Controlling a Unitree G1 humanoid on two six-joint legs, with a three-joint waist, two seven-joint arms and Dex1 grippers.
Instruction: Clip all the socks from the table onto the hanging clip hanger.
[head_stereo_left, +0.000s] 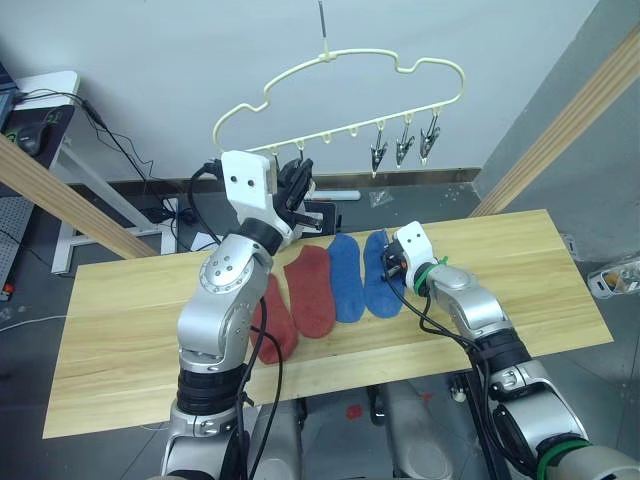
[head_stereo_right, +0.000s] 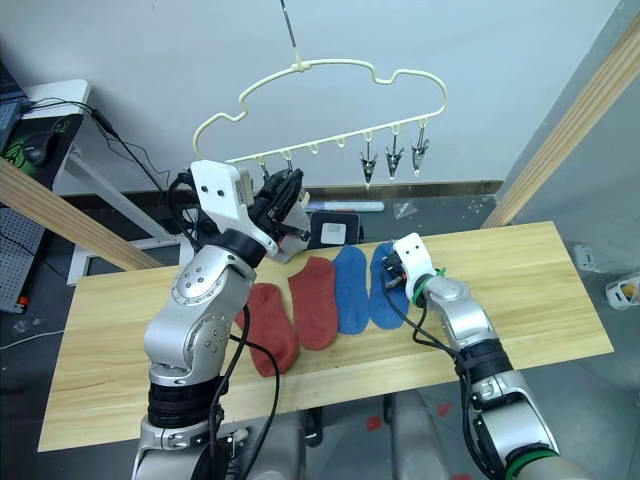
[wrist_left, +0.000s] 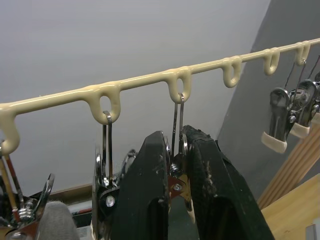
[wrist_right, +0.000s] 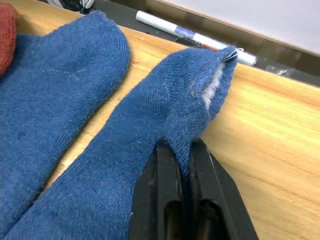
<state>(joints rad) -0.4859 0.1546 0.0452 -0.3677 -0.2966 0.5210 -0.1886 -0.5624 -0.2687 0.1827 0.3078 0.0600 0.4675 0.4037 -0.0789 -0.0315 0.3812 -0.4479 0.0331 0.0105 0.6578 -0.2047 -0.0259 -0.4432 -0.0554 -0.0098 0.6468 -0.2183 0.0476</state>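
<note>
On the pale wood tabletop (head_stereo_left: 520, 280): right claw (wrist_right: 181, 150) pinching a blue ankle sock (wrist_right: 150, 125). Left wrist view: left claw (wrist_left: 177, 145) clamped on a silver clip (wrist_left: 176, 172) under the pale-yellow wire hanger (wrist_left: 150, 80).

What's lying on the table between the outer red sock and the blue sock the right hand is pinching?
In the left eye view, the second red sock and the second blue sock.

We see even, fairly bright indoor light with soft shadows under the arms on the counter (head_stereo_left: 520, 270), no harsh glare, slight bending at the head views' edges, and the near black fingers (wrist_left: 150, 200) blurred in the wrist views.
</note>
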